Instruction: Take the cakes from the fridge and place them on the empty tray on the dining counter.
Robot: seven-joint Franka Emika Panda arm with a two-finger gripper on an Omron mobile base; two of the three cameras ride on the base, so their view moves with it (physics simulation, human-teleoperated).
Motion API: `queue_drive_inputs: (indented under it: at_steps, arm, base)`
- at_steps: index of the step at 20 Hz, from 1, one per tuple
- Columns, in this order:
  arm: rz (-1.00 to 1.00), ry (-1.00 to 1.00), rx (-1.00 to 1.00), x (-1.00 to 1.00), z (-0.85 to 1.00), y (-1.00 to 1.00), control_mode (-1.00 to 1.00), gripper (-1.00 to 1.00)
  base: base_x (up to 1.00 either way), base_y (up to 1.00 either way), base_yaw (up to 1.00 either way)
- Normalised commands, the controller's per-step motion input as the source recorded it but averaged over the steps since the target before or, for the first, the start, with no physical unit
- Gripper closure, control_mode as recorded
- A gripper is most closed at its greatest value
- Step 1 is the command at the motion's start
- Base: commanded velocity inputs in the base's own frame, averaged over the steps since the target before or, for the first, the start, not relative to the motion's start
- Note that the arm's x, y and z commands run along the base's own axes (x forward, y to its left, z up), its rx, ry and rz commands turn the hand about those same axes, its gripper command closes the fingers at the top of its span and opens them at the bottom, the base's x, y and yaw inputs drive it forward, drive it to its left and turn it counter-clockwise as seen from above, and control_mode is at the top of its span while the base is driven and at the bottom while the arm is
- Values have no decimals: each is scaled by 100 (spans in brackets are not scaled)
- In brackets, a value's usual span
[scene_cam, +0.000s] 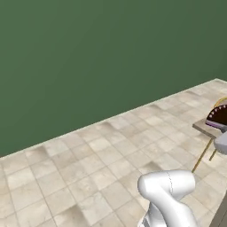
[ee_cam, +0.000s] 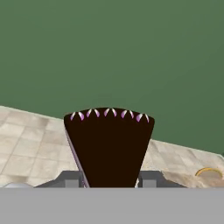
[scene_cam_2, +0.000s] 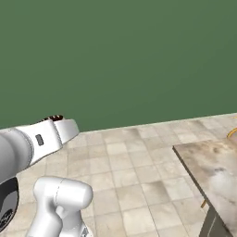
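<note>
Tool (ee_cam: pixel 109 181) clamped on the dark cake wedge (ee_cam: pixel 109 146), carried in the air above tiled floor (scene_cam: pixel 88 168). Marble bench (scene_cam_2: pixel 215 169) near on the right; green wall (scene_cam_2: pixel 115 55) behind. Possibly purple layers, edge blurry.

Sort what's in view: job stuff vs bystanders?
Job:
- dark cake slice, held in the claw
- dining counter, marble top

Bystanders:
- green wall
- tiled floor
- yellow curved back of a chair or stool behind the counter
</note>
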Motion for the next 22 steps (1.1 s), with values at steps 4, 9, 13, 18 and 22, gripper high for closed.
queue_drive_inputs:
  at_steps: [4, 9, 13, 18, 22]
  arm:
    - [0, 0, 0, 0, 0, 0, 100, 100]
    - [0, 0, 0, 0, 0, 0, 100, 100]
    - [0, 0, 0, 0, 0, 0, 100, 100]
    - [0, 0, 0, 0, 0, 0, 100, 100]
    - [0, 0, 0, 0, 0, 0, 100, 100]
  base:
    - [100, 3, 9]
    - [100, 0, -11]
    - [100, 0, -39]
    - [100, 0, -55]
    - [100, 0, -65]
